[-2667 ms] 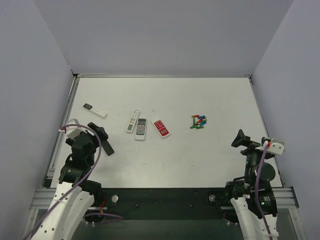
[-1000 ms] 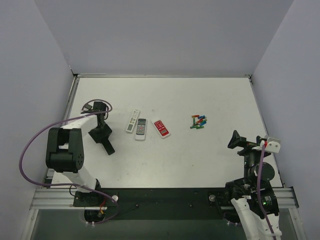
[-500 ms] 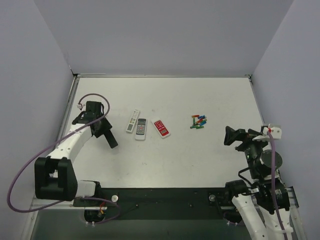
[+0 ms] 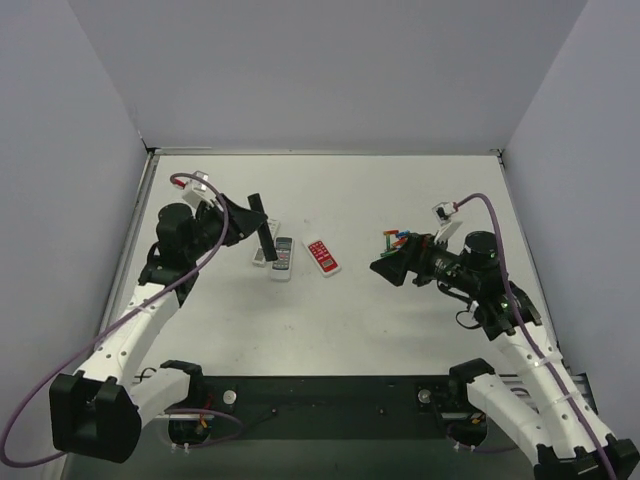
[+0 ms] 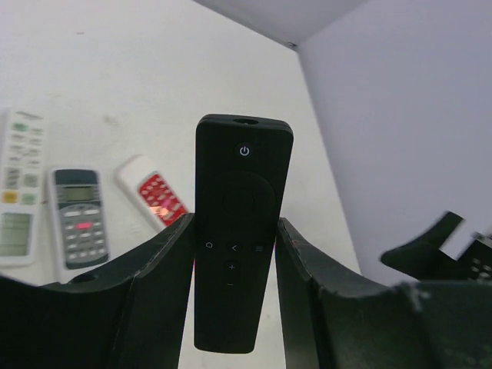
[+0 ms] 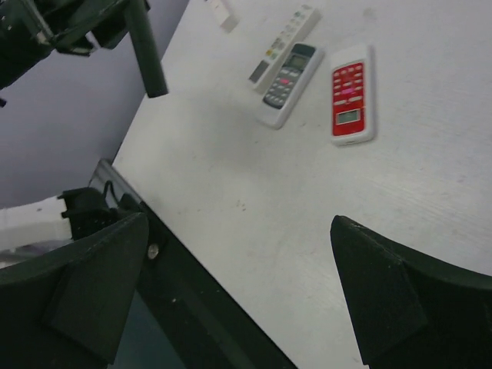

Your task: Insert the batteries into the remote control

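The remote control (image 4: 261, 256) is the slim black one, held in the air over a row of others; it also shows as the remote control (image 5: 19, 188) and the remote control (image 6: 284, 42). The batteries (image 4: 398, 239) lie in a small coloured heap right of centre. My left gripper (image 4: 252, 216) (image 5: 234, 223) is shut on the slim black remote (image 5: 242, 231) (image 4: 266, 230), holding it in the air over the row. My right gripper (image 4: 386, 268) (image 6: 240, 223) stands open and empty, just left of and nearer than the batteries.
A grey-faced remote (image 4: 282, 258) and a red-faced remote (image 4: 322, 256) lie beside a long white one. A white stick with a black end (image 6: 223, 11) lies farther back. The table's dark near edge (image 6: 192, 307) runs below my right gripper.
My left arm has swung up and rightward, carrying the black remote over the row of remotes. My right arm has reached forward and left, up to the batteries.
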